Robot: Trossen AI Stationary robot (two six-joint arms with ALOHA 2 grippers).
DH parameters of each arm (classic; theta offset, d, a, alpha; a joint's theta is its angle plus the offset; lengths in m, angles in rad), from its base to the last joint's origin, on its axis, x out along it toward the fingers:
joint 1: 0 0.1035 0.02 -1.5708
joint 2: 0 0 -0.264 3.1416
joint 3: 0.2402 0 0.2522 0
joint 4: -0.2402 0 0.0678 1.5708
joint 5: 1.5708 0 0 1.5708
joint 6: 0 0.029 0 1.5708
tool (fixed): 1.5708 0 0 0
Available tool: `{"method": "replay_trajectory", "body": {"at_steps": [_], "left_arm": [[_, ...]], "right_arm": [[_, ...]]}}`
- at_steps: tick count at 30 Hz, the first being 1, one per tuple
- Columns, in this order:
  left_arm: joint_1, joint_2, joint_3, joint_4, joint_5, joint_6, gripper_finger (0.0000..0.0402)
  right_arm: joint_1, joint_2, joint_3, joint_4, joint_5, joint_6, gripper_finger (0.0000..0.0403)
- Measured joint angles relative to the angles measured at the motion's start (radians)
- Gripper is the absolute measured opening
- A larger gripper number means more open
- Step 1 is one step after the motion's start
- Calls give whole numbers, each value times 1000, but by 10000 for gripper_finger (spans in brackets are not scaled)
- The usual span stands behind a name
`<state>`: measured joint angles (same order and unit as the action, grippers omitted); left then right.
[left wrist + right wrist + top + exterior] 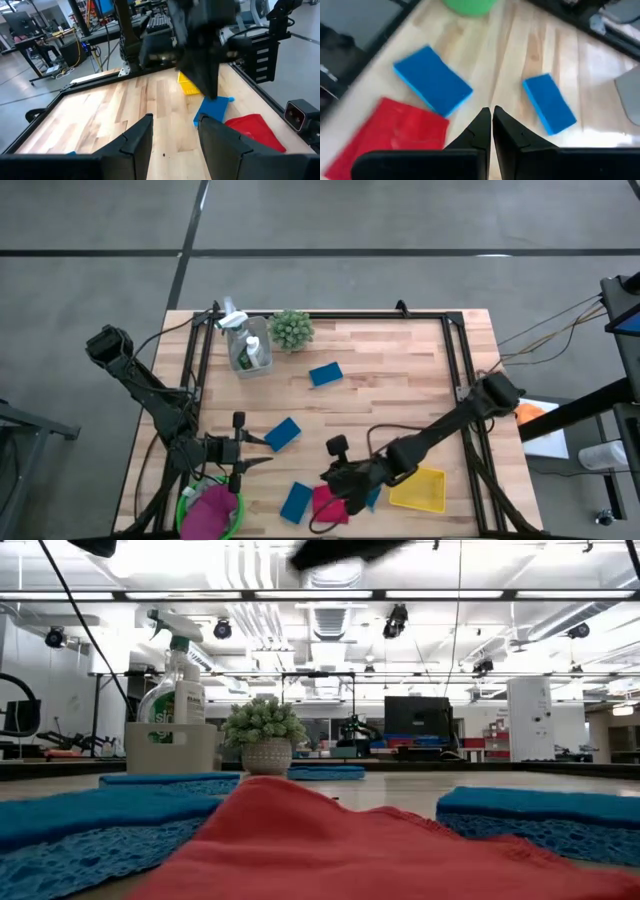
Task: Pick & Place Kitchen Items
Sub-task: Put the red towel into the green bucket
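My right pincer, clenched and empty, hangs over the red cloth at the bench's near edge; the cloth lies just nearward, a sponge left of it; left pincer released

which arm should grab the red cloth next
Right, probably. The right claw hangs by the red cloth, with its fingers shut. The left claw is open but sits farther off, near the green bowl.
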<state>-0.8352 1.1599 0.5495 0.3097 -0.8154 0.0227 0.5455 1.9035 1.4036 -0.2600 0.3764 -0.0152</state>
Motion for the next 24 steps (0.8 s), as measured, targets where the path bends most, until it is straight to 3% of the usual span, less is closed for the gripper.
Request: {"method": "replay_trajectory", "body": {"at_steps": [8,16,19,24], "left_arm": [[0,0,0,-3,0,-5,158],[0,0,0,-14,0,-12,158],[0,0,0,-18,0,-12,158],[2,0,0,-22,0,-18,158]], "right_arm": [[-2,-31,0,7,-252,85,18],[-7,92,17,9,-353,151,24],[-6,124,34,0,-367,154,61],[-6,149,72,-52,-398,151,165]]}}
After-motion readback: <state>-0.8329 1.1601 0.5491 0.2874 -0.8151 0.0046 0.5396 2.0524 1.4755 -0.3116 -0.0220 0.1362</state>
